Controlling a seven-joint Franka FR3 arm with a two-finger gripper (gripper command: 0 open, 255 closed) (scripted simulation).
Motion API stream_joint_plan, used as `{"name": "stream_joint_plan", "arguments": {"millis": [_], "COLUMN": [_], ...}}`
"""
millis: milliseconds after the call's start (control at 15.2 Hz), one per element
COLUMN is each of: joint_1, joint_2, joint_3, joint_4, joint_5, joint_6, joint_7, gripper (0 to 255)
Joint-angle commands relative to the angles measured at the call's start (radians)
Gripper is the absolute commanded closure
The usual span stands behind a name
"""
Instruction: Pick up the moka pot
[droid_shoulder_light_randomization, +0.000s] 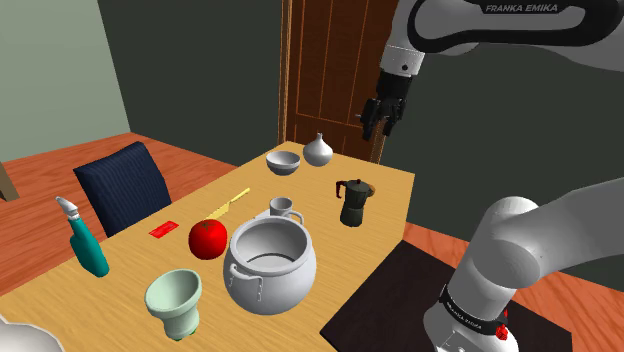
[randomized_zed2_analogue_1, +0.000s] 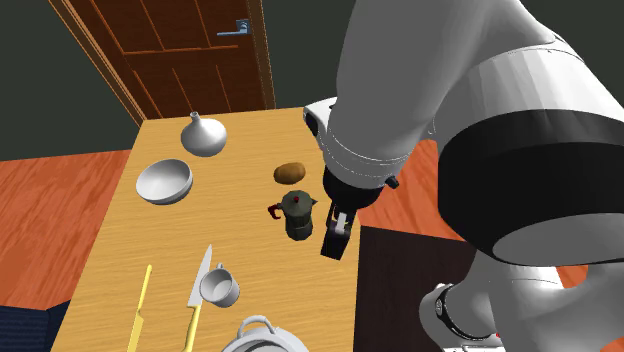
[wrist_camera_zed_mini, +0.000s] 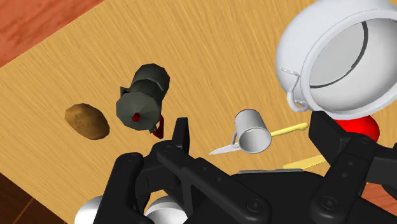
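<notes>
The all-black two-finger gripper (droid_shoulder_light_randomization: 382, 118) hangs high over the light wooden table (droid_shoulder_light_randomization: 320, 195), fingers spread wide apart and gripping nothing. Down below, the dark faceted moka pot with the red-tipped lid (droid_shoulder_light_randomization: 353, 202) stands upright on the table, close to the edge on the stand's side. A brown potato (randomized_zed2_analogue_1: 290, 173) lies just beside it, not touching. In the wrist view a small white mug (wrist_camera_zed_mini: 253, 130) sits between the moka pot and a large white two-handled pot (wrist_camera_zed_mini: 337, 57). Nothing touches the moka pot.
</notes>
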Motion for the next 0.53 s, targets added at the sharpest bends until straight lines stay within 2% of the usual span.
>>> {"name": "stream_joint_plan", "arguments": {"millis": [0,462], "joint_1": [0.0,0.007], "joint_2": [0.0,0.246], "joint_3": [0.0,-0.109], "joint_4": [0.0,0.052], "joint_5": [0.0,-0.049], "joint_6": [0.0,0.084], "joint_7": [0.0,-0.201], "gripper": [0,0]}}
